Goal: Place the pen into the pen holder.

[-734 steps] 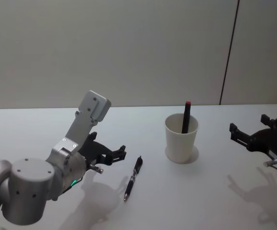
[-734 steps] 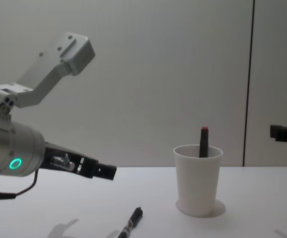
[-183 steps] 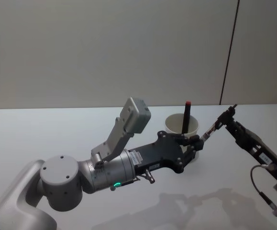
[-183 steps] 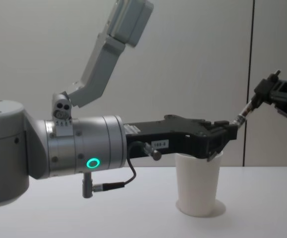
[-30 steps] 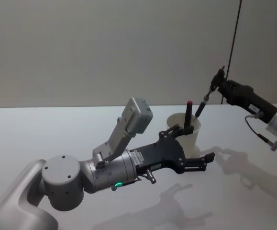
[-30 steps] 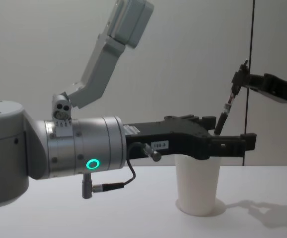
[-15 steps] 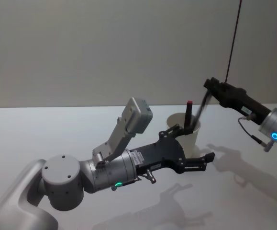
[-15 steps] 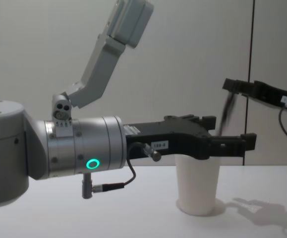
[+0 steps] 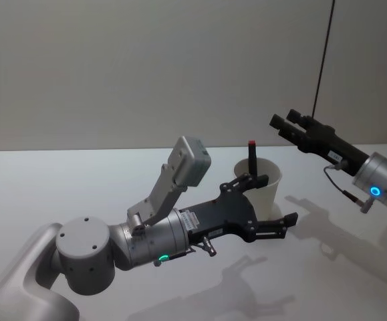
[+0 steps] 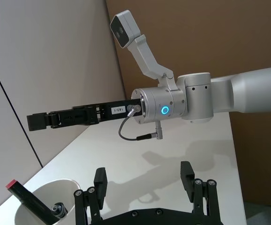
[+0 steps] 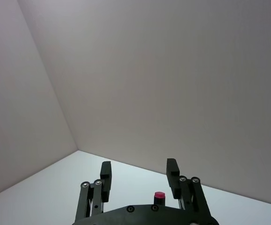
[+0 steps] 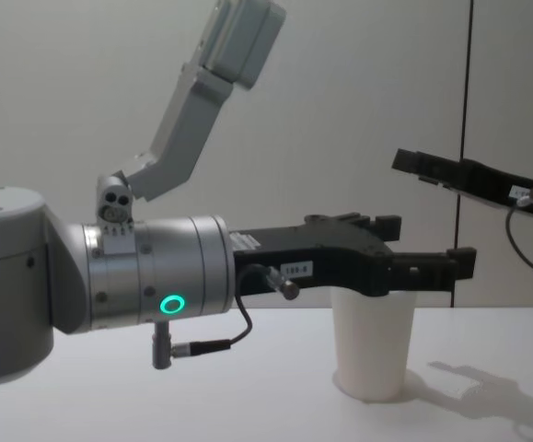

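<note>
The pen holder, a white paper cup [image 9: 269,178] [image 12: 372,345] [image 10: 40,200], stands on the white table. Inside it the pen [image 10: 58,209] shows only as a dark end with a silvery ring, beside a red-capped marker [image 9: 251,158] [image 10: 22,193] [image 11: 159,195]. My left gripper [image 9: 271,199] [image 12: 422,244] [image 10: 143,174] is open, both its fingers on the cup's near side, and holds nothing. My right gripper [image 9: 283,120] [image 12: 404,161] [image 11: 139,168] hangs open and empty in the air above and to the right of the cup.
The white table [image 9: 59,180] runs back to a plain wall with a dark vertical seam [image 9: 323,60]. The left arm's long body [image 9: 146,234] lies across the table's front middle.
The right gripper held the pen above the cup a second ago; it has opened and the pen has dropped into the cup. The cup nudged slightly right. The left arm stayed put.
</note>
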{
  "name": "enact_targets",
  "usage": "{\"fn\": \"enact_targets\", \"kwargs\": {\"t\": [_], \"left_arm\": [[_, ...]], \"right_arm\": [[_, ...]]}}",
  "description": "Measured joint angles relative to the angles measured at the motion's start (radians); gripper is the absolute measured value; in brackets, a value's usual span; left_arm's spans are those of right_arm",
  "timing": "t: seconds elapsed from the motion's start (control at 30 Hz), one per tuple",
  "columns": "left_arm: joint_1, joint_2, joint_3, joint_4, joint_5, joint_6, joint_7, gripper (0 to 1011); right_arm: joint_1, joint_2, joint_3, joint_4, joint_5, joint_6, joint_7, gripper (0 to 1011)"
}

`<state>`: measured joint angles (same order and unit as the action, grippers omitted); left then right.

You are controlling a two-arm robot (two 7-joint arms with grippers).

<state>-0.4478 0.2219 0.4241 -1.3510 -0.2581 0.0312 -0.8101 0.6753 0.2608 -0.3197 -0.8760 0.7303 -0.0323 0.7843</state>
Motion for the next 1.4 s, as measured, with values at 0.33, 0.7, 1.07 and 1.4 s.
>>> {"fn": "enact_targets", "kwargs": {"t": [0.33, 0.7, 1.07, 1.4], "left_arm": [[0.000, 0.000, 0.000, 0.000, 0.000, 0.000, 0.000, 1003], [0.000, 0.000, 0.000, 0.000, 0.000, 0.000, 0.000, 1003], [0.000, 0.000, 0.000, 0.000, 0.000, 0.000, 0.000, 1003], [0.000, 0.000, 0.000, 0.000, 0.000, 0.000, 0.000, 1003]], "right_arm": [[-0.019, 0.010, 0.001, -0.039, 0.000, 0.003, -0.019, 989], [-0.084, 0.046, 0.013, -0.157, 0.007, 0.028, -0.075, 1001], [-0.168, 0.094, 0.031, -0.306, 0.013, 0.049, -0.176, 1001], [-0.263, 0.151, 0.051, -0.452, 0.014, 0.060, -0.288, 1001]]}}
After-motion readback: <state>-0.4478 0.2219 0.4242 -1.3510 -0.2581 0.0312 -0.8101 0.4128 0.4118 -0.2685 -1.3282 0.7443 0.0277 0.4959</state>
